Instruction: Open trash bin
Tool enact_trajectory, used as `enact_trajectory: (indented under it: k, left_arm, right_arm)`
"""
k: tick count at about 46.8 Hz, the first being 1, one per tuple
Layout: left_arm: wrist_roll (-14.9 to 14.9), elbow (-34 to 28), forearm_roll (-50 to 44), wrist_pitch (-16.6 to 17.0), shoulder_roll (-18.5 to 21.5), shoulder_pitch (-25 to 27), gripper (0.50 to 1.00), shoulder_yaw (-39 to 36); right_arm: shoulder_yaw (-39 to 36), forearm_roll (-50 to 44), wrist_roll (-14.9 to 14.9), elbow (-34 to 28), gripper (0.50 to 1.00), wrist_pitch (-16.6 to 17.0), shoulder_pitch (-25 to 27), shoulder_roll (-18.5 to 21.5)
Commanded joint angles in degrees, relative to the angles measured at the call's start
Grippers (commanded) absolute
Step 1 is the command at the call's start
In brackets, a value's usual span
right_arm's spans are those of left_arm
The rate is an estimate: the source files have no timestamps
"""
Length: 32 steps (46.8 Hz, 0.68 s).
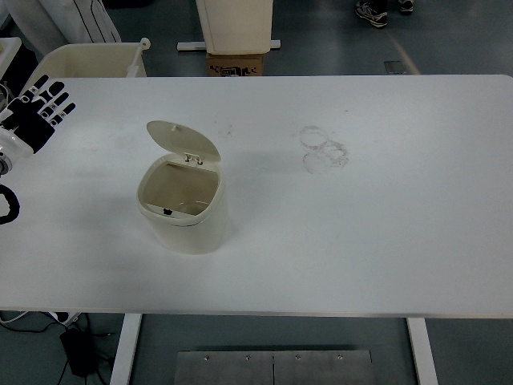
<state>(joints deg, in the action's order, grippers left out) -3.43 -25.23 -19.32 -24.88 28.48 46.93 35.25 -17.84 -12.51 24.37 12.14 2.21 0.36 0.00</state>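
Head view, single frame. White table (385, 241) fills most of the picture, near edge along the bottom.

Trash bin (183, 210): small, cream-coloured, rounded-square body, standing upright on the table in the left-centre of the frame. Its lid (183, 138) is up, hinged at the far rim and tilted back, so the opening faces the camera. Interior visible: pale walls, a small dark catch (167, 212) at the near rim. Nothing touches the bin.

Left hand (36, 108): black with white bands on the fingers, at the upper left edge of the frame, over the table's far left corner. Fingers spread and extended, palm empty, grasping nothing. Well apart from the bin, up and to the left of it. A black loop-shaped part (8, 204) of the arm shows lower on the left edge.

Right hand: not seen anywhere in the frame.

Table surface: faint ring-shaped smudges (324, 149) right of centre in the upper half, well apart from the bin.

Beyond the far edge: a cream tub (88, 60) at upper left, a white cabinet base (235, 24) with a cardboard box (236, 64) under it at top centre, a shoe (373, 12) on the floor at top right. Below the near edge: a metal plate (272, 367) and a table leg (127, 349).
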Motion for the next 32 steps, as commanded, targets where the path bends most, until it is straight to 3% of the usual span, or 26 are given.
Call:
enact_trajectory:
  k: [1,32]
  left_arm:
    - [0.00,0.00,-0.01,0.01,0.00,-0.18,1.000,0.00]
    - [0.00,0.00,-0.01,0.01,0.09,-0.44,1.000,0.44]
  right_arm:
    - [-0.01,-0.06,-0.02,-0.01,0.991,-0.01,0.08,0.00]
    - [-0.09,-0.15,0.50,0.08,0.991,-0.01,0.08,0.00]
